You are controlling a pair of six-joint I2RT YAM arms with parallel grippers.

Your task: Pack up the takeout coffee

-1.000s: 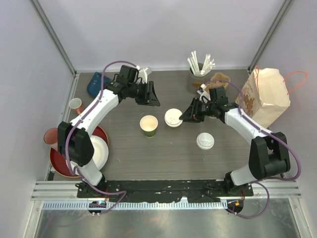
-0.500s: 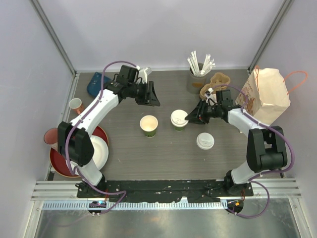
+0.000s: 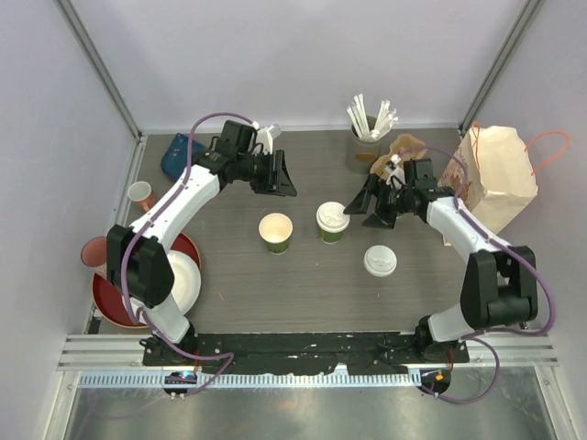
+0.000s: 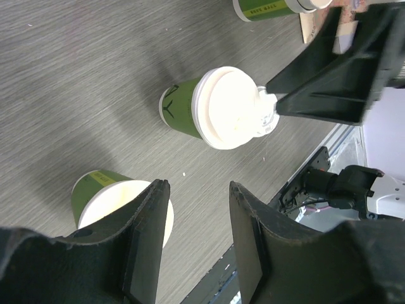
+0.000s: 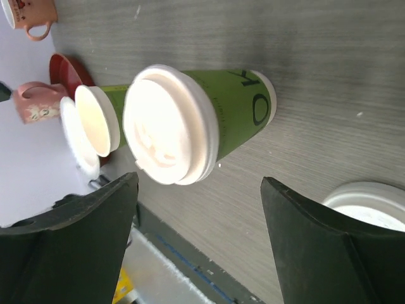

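From above, the lidded green paper cup (image 3: 332, 222) stands on the grey desk (image 3: 303, 293), well apart from the brown paper bag (image 3: 495, 174). A second green paper cup (image 3: 275, 232) is lidless.

Left wrist: left jaws apart, empty.

Right wrist: right jaws wide apart, holding nothing; bagging seemingly remains.

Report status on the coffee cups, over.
Right end effector open beside lidded coffee cup. Left end effector open, empty. Second cup unlidded, loose lid nearby. Nothing blocking.

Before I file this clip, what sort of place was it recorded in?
Most likely a robot test cell staged as a coffee counter: plain panel walls box in a wood-grain table, with a lidded green takeout cup, a holder of wrapped straws and a paper carry bag.
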